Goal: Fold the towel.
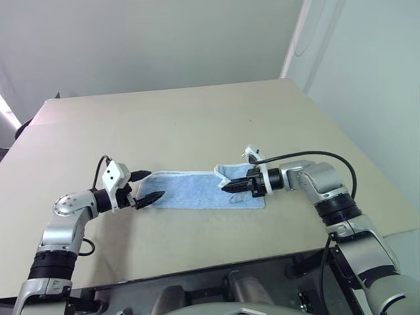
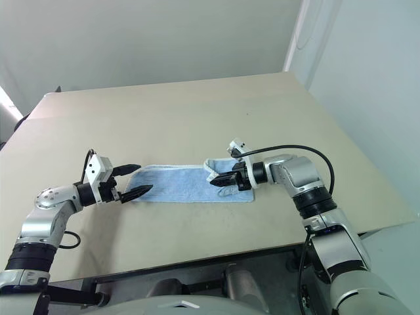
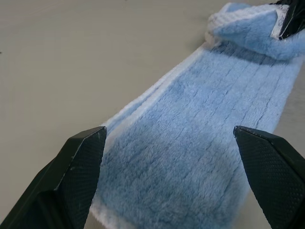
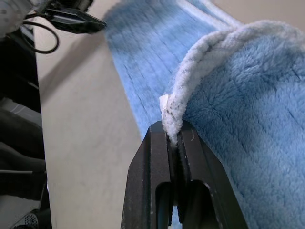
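So the big beige counter (image 1: 197, 118) takes up most of the scene, with pale walls behind it and not much else on top. Lying near the front edge is the towel (image 1: 190, 190), a light blue strip already folded long and narrow, running side to side between the two arms. Its right end is lifted off the counter and curled back over the flat part, white edging showing along the raised lip.

The right arm reaches in from the right with the forearm roughly level and the wrist angled slightly down, pointing left across the towel. The right gripper (image 1: 231, 187) is clamped tight on that raised edge; in the wrist view the white hem sits squeezed between the black fingers (image 4: 157, 181).

The left arm is bent at the elbow, pointing right at the towel's left end. The left gripper (image 1: 146, 188) is spread wide, fingers either side of that end, holding nothing.
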You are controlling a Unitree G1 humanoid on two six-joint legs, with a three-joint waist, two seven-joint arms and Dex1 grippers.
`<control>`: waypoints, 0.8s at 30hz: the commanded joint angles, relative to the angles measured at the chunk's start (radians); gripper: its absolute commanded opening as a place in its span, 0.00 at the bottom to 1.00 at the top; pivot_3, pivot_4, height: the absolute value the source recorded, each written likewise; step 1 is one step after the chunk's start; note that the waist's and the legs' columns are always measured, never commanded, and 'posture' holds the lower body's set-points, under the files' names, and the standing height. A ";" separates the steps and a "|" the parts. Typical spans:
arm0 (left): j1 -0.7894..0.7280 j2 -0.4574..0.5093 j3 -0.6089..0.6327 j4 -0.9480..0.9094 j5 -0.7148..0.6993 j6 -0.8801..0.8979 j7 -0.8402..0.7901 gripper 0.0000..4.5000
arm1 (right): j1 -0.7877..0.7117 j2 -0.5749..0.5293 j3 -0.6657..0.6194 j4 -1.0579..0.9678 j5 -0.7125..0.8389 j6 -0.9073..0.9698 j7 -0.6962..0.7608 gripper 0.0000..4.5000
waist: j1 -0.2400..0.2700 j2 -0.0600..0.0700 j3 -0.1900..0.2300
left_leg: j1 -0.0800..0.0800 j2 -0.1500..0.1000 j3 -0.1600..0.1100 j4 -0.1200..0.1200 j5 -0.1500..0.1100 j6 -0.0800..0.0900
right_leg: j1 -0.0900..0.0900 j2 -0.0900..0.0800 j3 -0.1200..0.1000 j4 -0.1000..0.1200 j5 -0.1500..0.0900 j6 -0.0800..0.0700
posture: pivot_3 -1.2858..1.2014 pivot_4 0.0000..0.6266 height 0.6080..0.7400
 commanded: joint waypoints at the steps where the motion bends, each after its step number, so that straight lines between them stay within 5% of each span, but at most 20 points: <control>1: -0.011 0.006 0.023 -0.029 -0.016 0.002 0.005 1.00 | -0.039 0.015 -0.010 -0.001 -0.003 -0.035 0.016 0.16 | -0.001 0.000 0.000 | 0.000 0.000 0.000 0.000 0.000 0.000 | 0.000 0.000 0.000 0.000 0.000 0.000 | 0.52 0.00 1.00; 11: -0.012 0.025 0.034 -0.019 -0.017 0.005 0.001 1.00 | -0.022 -0.010 -0.115 -0.106 0.070 -0.067 0.069 0.95 | 0.000 0.000 0.000 | 0.000 0.000 0.000 0.000 0.000 0.000 | 0.000 0.000 0.000 0.000 0.000 0.000 | 0.52 0.00 1.00; 16: 0.000 0.048 0.033 -0.031 -0.016 0.078 0.019 1.00 | 0.001 0.028 -0.163 -0.038 0.010 -0.266 0.001 0.95 | -0.002 0.000 0.000 | 0.000 0.000 0.000 0.000 0.000 0.000 | 0.000 0.000 0.000 0.000 0.000 0.000 | 0.52 0.00 1.00; 24: -0.005 0.073 0.050 -0.045 -0.033 0.217 0.063 1.00 | 0.052 0.105 -0.065 0.219 -0.189 -0.641 -0.028 0.95 | -0.003 0.000 0.000 | 0.000 0.000 0.001 0.000 0.000 0.000 | 0.001 0.000 0.000 0.000 0.000 0.000 | 0.52 0.00 1.00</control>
